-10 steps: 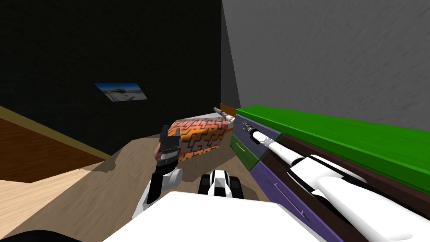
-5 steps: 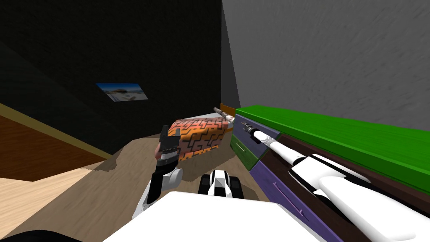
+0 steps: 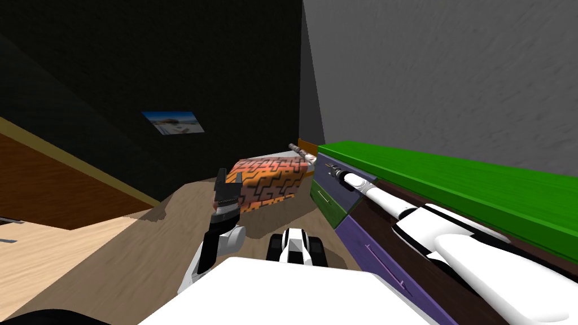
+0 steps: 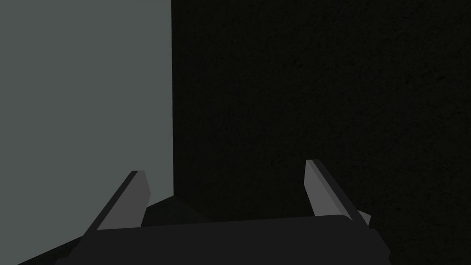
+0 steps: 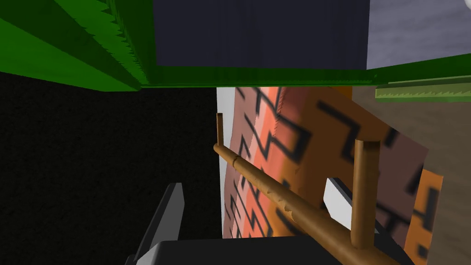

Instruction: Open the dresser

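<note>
a dark wall [image 3: 169, 56] meets a grey wall [image 3: 451, 73] over a wood floor [image 3: 141, 254]. the dresser [image 3: 451, 175] (green top, purple and slate fronts) runs along the grey wall, its far end beside an orange patterned bed [image 3: 271, 180]. there the right gripper [image 5: 253, 186] is spread wide, a brown handle [image 5: 271, 188] between its fingers, unclamped. the left gripper [image 4: 224, 168] hovers over the floor, spread, empty.

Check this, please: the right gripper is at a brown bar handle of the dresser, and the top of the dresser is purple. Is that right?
Not quite: the top of the dresser is green, as the head view shows; purple is one drawer front. The right gripper is indeed at a brown bar handle.
</note>
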Robot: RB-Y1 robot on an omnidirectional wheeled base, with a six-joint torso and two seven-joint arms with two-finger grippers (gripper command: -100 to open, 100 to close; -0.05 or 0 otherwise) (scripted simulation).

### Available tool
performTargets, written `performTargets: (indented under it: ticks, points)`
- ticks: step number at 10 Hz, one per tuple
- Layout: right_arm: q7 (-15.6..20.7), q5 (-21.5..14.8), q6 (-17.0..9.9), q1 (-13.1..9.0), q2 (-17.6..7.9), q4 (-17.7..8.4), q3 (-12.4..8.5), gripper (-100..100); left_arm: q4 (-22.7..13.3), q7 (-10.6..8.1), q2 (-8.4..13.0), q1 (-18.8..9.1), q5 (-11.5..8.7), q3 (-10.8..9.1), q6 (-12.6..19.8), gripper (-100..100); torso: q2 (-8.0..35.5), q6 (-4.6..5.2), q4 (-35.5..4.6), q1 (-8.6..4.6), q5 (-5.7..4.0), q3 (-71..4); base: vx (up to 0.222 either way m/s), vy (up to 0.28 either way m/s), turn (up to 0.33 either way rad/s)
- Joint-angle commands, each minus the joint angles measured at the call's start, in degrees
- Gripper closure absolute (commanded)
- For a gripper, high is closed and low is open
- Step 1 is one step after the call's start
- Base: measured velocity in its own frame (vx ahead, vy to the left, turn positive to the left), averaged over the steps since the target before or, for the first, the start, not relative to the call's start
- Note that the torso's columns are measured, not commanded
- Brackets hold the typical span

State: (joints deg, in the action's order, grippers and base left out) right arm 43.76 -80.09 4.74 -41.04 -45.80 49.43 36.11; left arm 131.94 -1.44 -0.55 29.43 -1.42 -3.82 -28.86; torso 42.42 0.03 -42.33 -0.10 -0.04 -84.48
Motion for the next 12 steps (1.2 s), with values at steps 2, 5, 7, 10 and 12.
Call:
performTargets:
  ticks: [2,5,7,10,12]
  points:
    - [-1.3,1.5,6.2,-2.2,-2.7,-2.0,1.2,-100,0.0,0.0,0.0,0.0,0.0,0.0,0.0,0,-0.2,0.04,0.1,0.14,0.06,-0.1,-0.068,-0.037,0.076]
    - [-1.8,2.0,9.5,-3.1,-3.9,-2.8,1.7,-100,0.0,0.0,0.0,0.0,0.0,0.0,0.0,0,-0.1,0.08,0.0,0.03,0.05,-0.1,-0.049,-0.029,0.058]
    - [-2.3,2.6,12.0,-3.9,-5.0,-3.5,2.2,-100,0.0,0.0,0.0,0.0,0.0,0.0,0.0,0,0.0,0.19,0.0,-0.05,0.04,0.0,-0.056,-0.032,0.057]
    - [-3.1,3.5,16.2,-5.3,-6.9,-4.7,3.0,-100,0.0,0.0,0.0,0.0,0.0,0.0,0.0,0,0.0,-0.02,0.0,0.04,0.02,0.0,-0.062,-0.041,0.059]
    - [-3.8,4.3,19.6,-6.5,-8.4,-5.7,3.6,-100,0.0,0.0,0.0,0.0,0.0,0.0,0.0,0,-0.2,-0.04,0.1,0.17,0.06,-0.1,-0.056,-0.028,0.057]
